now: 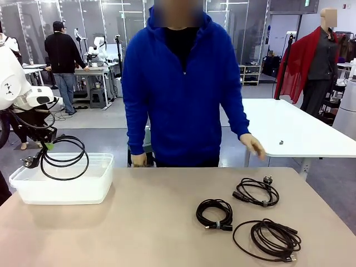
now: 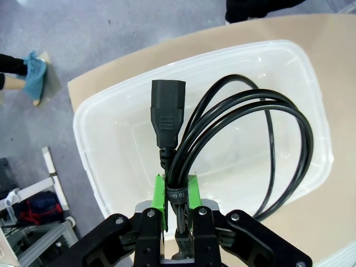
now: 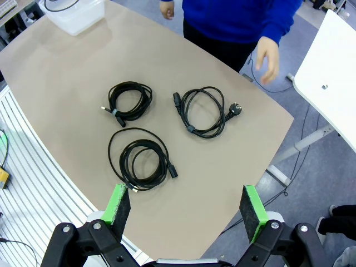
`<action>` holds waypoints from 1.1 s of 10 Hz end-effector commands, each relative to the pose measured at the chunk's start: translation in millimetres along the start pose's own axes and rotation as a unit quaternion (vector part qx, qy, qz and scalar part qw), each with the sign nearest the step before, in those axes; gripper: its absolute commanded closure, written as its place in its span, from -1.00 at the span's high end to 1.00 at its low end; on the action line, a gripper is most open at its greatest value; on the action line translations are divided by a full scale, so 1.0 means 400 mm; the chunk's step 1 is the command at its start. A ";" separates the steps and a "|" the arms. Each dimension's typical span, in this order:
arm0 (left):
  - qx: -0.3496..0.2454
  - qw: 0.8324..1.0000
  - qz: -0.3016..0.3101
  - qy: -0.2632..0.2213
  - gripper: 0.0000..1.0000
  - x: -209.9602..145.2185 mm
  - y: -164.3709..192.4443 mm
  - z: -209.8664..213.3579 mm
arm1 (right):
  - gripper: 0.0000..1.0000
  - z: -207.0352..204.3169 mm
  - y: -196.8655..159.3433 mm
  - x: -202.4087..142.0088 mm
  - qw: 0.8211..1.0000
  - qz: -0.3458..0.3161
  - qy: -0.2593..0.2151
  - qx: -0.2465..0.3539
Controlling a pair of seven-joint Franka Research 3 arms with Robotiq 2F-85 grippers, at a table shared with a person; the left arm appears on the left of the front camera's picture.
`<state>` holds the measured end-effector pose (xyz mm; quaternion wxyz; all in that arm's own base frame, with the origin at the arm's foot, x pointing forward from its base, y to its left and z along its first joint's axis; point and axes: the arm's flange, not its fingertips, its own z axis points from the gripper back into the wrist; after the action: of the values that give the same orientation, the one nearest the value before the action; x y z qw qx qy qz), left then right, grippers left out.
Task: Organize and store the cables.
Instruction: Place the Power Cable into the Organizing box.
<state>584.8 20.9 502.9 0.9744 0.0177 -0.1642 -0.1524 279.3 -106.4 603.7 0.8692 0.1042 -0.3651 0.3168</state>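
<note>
Directly beneath the left gripper [image 2: 177,192], clamped on a coiled cable [image 2: 167,114], sits the tub [image 2: 111,144]; the right gripper [image 3: 184,207] hangs with jaws apart.

You have the left gripper [image 1: 49,146] clamped on a coiled cable [image 1: 64,158] that hangs over the clear tub [image 1: 67,192] at the left end of the table [image 1: 139,222], with its lower loops crossing the tub's rim line. To your right, three more coils lie apart from each other: a tight coil [image 1: 214,213], a plug-ended coil [image 1: 257,191] beyond it, and a loose coil [image 1: 270,239] nearest you. A person [image 1: 183,83] in blue stands at the far side.
</note>
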 end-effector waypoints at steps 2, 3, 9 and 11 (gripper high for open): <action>-0.017 1.000 0.006 0.000 -0.64 0.024 0.052 -0.042 | 1.00 0.000 -0.002 -0.002 1.000 -0.001 0.000 0.001; -0.020 1.000 0.011 0.002 -0.64 0.024 0.061 -0.061 | 1.00 0.000 -0.002 -0.002 1.000 -0.001 0.000 0.001; -0.024 0.998 0.058 0.025 -0.64 0.037 0.135 -0.188 | 1.00 0.000 -0.002 -0.002 1.000 -0.001 0.000 0.001; -0.027 0.996 0.071 0.036 -0.64 0.042 0.161 -0.233 | 1.00 0.000 -0.002 -0.002 1.000 -0.001 0.000 0.001</action>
<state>635.1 71.7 424.1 0.9880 -0.0037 -0.1194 -0.0978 279.3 -106.4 603.6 0.8692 0.1042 -0.3651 0.3168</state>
